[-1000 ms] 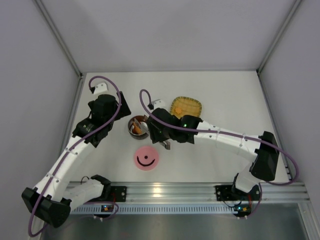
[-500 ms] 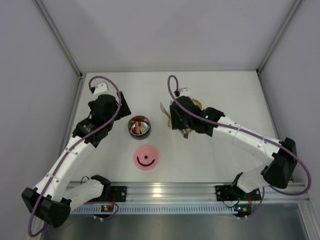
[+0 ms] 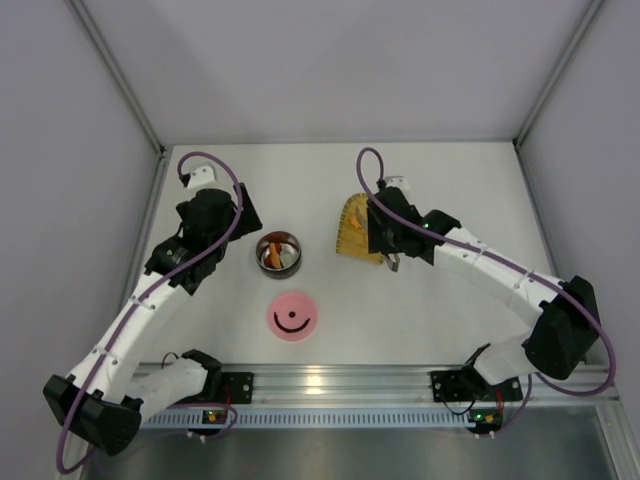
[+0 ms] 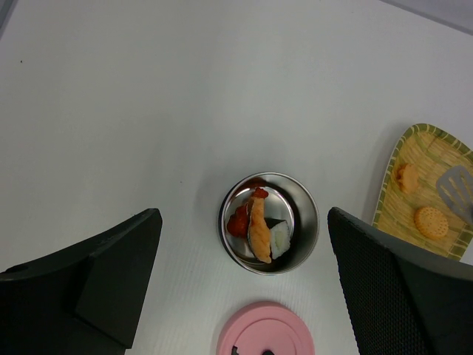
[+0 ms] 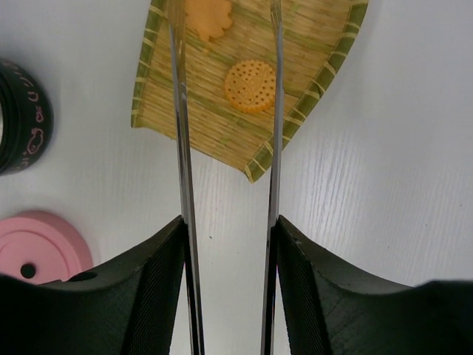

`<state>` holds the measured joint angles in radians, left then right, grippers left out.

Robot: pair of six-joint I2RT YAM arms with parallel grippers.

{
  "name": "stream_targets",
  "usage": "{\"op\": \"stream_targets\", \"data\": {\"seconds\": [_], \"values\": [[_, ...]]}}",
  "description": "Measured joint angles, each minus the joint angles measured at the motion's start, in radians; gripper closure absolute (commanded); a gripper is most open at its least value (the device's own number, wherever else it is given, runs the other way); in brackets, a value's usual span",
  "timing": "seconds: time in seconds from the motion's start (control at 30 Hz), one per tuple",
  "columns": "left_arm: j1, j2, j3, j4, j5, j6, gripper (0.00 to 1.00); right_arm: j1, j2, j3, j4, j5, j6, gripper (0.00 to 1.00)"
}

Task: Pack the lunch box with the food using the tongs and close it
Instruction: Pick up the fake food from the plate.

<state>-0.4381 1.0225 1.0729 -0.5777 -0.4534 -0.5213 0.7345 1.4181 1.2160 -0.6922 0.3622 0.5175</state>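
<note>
The steel lunch box [image 3: 278,253] stands mid-table, holding an orange piece [image 4: 259,233], a dark red piece [image 4: 240,220] and a dark-and-white piece [image 4: 279,238]. Its pink lid [image 3: 293,317] with the black smile lies flat in front of it. My left gripper [image 4: 242,222] hangs open to the left of the lunch box [image 4: 268,222], empty. My right gripper [image 5: 228,225] is part open, holding the tongs [image 5: 181,148], whose two arms run apart over the yellow tray [image 5: 222,126]. One tong tip [image 4: 458,188] shows above the tray. Two orange biscuits [image 5: 251,85] [image 5: 208,15] lie on it.
The yellow woven tray [image 3: 352,235] sits right of the lunch box, partly under my right gripper [image 3: 388,235]. My left gripper [image 3: 212,222] is left of the box. Grey walls close off the left, back and right. A metal rail runs along the near edge.
My right arm has swung right with the tongs, from over the lunch box to over the tray. The left arm has not moved.
</note>
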Motion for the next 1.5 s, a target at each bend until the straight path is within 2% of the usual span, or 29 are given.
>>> {"op": "stream_targets", "data": {"seconds": [0.3, 0.97, 1.3, 1.5], "values": [[0.000, 0.000, -0.002, 0.001, 0.003, 0.000, 0.01, 0.000, -0.026, -0.137, 0.000, -0.011, 0.008, 0.49], [0.000, 0.000, -0.002, 0.001, 0.004, 0.000, 0.01, 0.000, -0.029, -0.163, 0.016, -0.037, 0.018, 0.53], [0.000, 0.000, -0.002, 0.001, 0.004, 0.000, 0.01, 0.000, -0.029, -0.164, 0.016, -0.046, 0.017, 0.65], [0.000, 0.000, -0.002, 0.001, 0.004, 0.000, 0.01, 0.000, -0.029, -0.163, 0.014, -0.045, 0.018, 0.68]]}}
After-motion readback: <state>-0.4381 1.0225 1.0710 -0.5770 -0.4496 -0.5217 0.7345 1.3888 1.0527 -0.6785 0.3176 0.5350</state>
